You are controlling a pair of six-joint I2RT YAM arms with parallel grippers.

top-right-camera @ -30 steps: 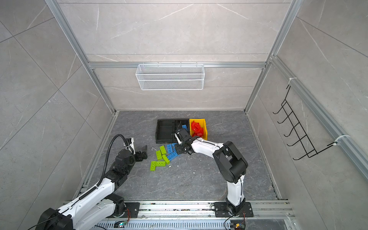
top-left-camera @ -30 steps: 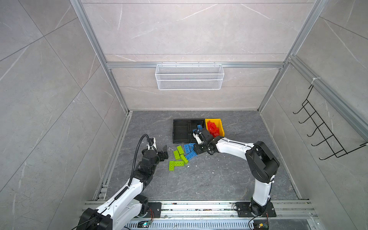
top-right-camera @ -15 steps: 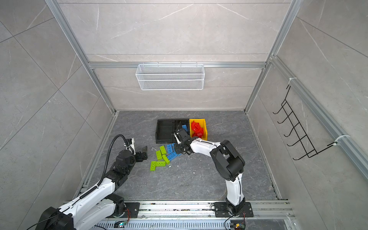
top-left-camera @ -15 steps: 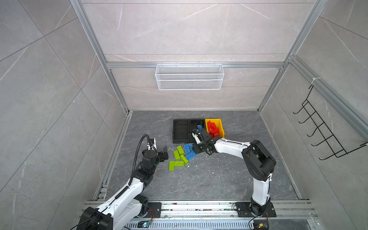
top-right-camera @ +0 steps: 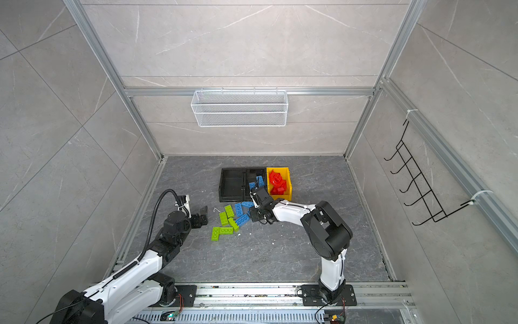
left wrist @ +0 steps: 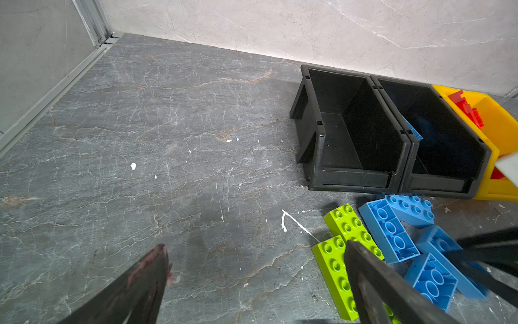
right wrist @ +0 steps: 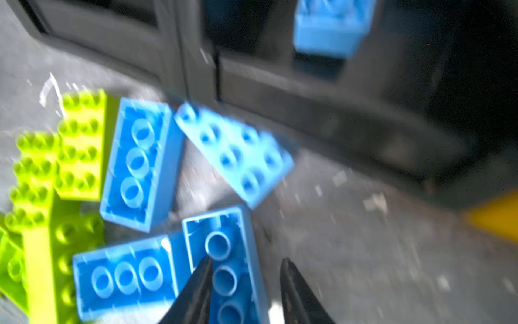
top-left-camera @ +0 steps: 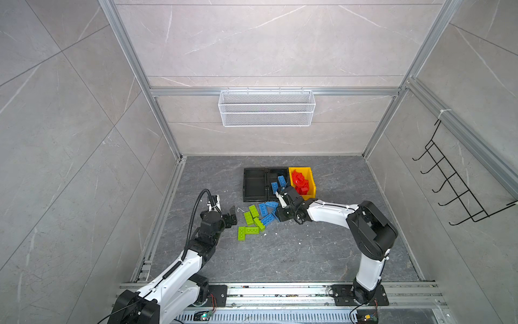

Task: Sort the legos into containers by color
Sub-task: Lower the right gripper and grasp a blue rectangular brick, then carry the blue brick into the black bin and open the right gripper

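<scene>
Lime green legos [top-left-camera: 249, 218] and blue legos [top-left-camera: 264, 209] lie loose on the floor in front of three containers. The left black bin [top-left-camera: 245, 185] looks empty, the middle black bin [top-left-camera: 276, 170] holds blue bricks [top-left-camera: 281, 181], and the yellow bin [top-left-camera: 301, 169] holds red ones [top-left-camera: 299, 179]. My right gripper [right wrist: 246, 260] is down on an upturned blue brick [right wrist: 224, 246]. It is open, with one finger over the hollow underside and the other clear of the brick's side wall. My left gripper [left wrist: 256, 246] is wide open and empty above bare floor, beside a green brick [left wrist: 333, 266].
A white wire basket [top-left-camera: 266, 112] hangs on the back wall and a black hook rack [top-left-camera: 454, 190] on the right wall. An aluminium rail [top-left-camera: 280, 291] runs along the front. White specks [left wrist: 284, 221] dot the floor.
My right gripper has come forward and down from the bins' front edge onto the blue pile, and its jaws have narrowed. The left arm has not moved.
</scene>
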